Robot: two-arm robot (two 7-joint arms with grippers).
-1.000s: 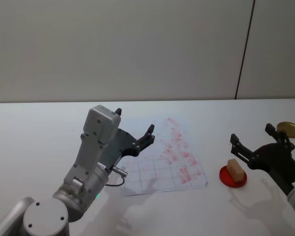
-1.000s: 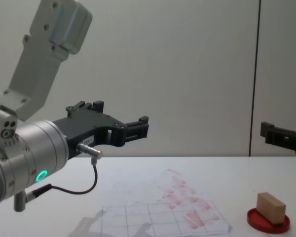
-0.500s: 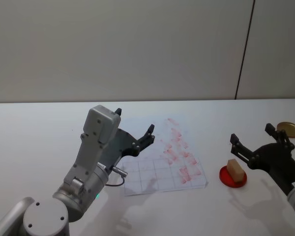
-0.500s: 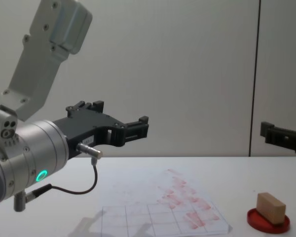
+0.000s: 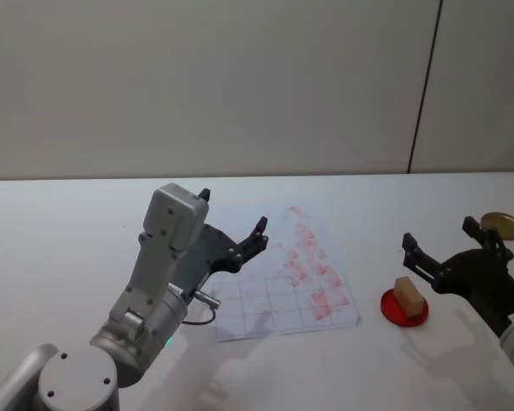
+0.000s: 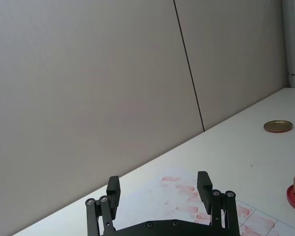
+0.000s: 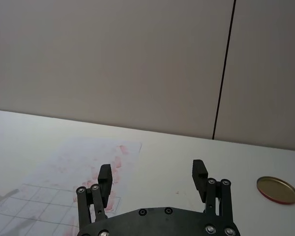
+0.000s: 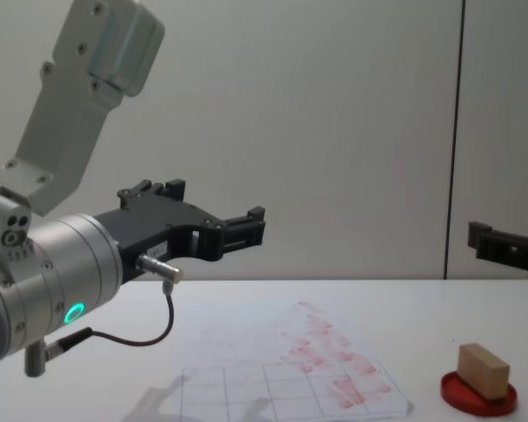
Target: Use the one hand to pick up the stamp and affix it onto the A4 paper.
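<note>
while stamp point(image 5: 408, 294) sits on red pad point(image 5: 409, 320), right gripper point(image 5: 437, 233) spread nearby, left gripper point(image 5: 233, 211) spread over paper point(image 5: 283, 295)

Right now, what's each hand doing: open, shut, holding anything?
Left hand: open, empty, above the A4 paper.
Right hand: open, empty; the stamp sits on the ink pad, ungrasped.

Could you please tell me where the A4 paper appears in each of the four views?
Head view: the A4 paper lies mid-table, at centre.
Left wrist view: just beyond the left gripper.
Right wrist view: beyond the right gripper, off to one side.
Chest view: bottom centre.
Shared landmark: the dark wall seam.
</note>
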